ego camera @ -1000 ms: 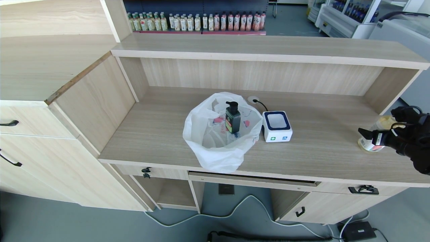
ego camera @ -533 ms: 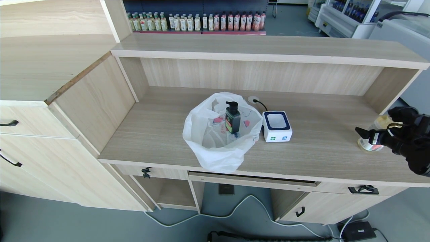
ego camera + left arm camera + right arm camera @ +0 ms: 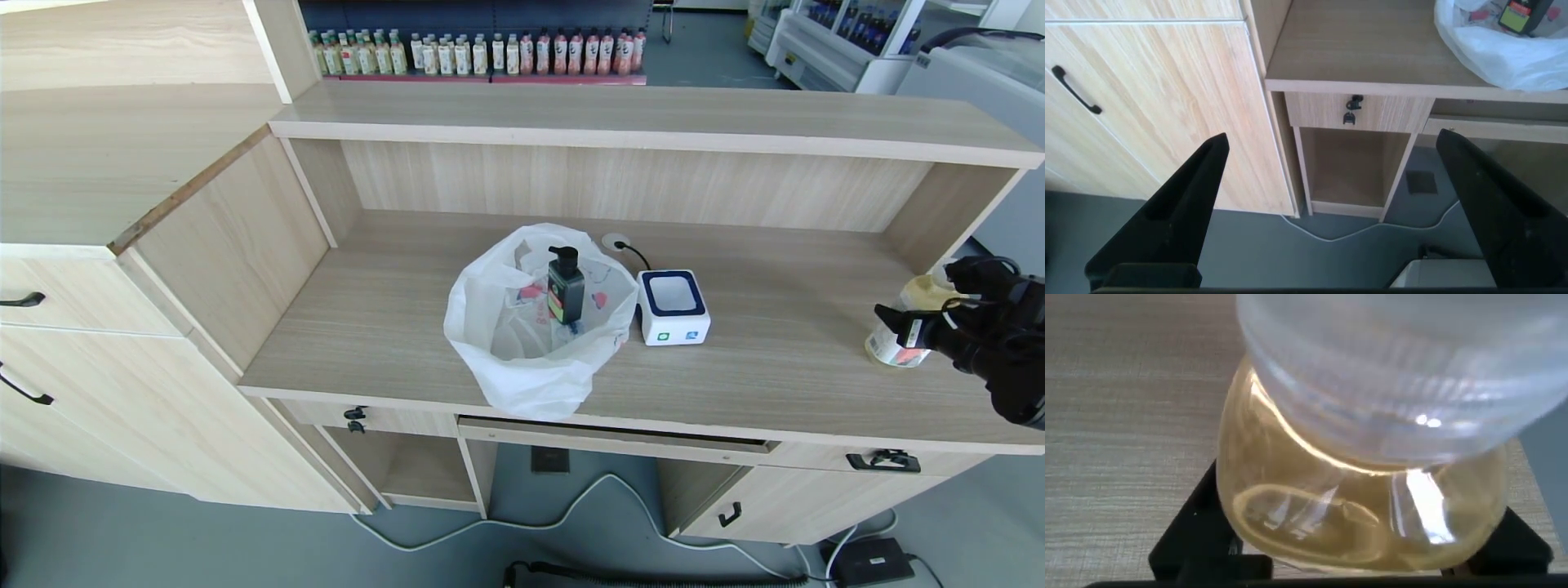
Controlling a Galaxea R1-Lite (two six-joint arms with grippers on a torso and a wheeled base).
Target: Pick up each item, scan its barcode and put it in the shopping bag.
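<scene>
A clear bottle of yellowish liquid [image 3: 891, 346] stands at the counter's far right, leaning a little. My right gripper [image 3: 918, 314] is shut on the bottle, one black finger across its front. In the right wrist view the bottle [image 3: 1355, 490] fills the gap of the right gripper [image 3: 1349, 543], a finger pressed on each side. The white shopping bag [image 3: 531, 367] sits mid-counter with a black pump bottle [image 3: 565, 290] upright inside. Just right of the bag is the white and blue scanner [image 3: 672, 306]. My left gripper [image 3: 1333, 139] hangs open in front of the counter, off the bag's [image 3: 1511, 57] side.
The wooden counter [image 3: 784, 384] has a raised back shelf and side walls. A cable runs from the scanner to a hole in the counter [image 3: 614, 242]. A cabinet with a black handle [image 3: 1076, 90] and a keyed drawer [image 3: 1352, 110] lie near the left gripper.
My right gripper has shifted slightly at the bottle. The bottle now leans and shows more of its label. Bag and scanner have not moved.
</scene>
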